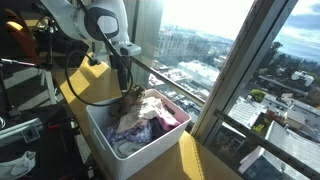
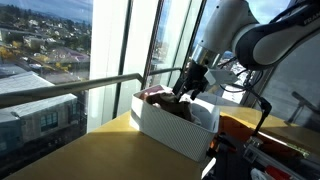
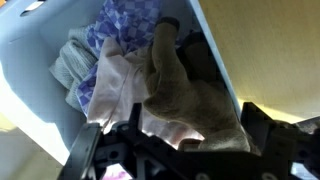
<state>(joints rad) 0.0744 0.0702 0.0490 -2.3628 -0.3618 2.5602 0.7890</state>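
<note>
The brown plush toy [image 3: 185, 85] lies on top of a pile of clothes in the white box [image 3: 30, 50]. In the wrist view a pink cloth [image 3: 118, 95] touches it at 9 o'clock. A blue checked cloth [image 3: 130, 20] lies at 11 o'clock. A grey cloth [image 3: 68, 65] sits past the pink one, by the box wall. The gripper [image 3: 175, 140] comes in at 6 o'clock, right over the brown plush toy. Its two fingers stand wide apart and hold nothing. I cannot tell if they touch the toy. In an exterior view the box stands on a yellow table [image 1: 195, 160], next to a big window [image 1: 200, 40].
</note>
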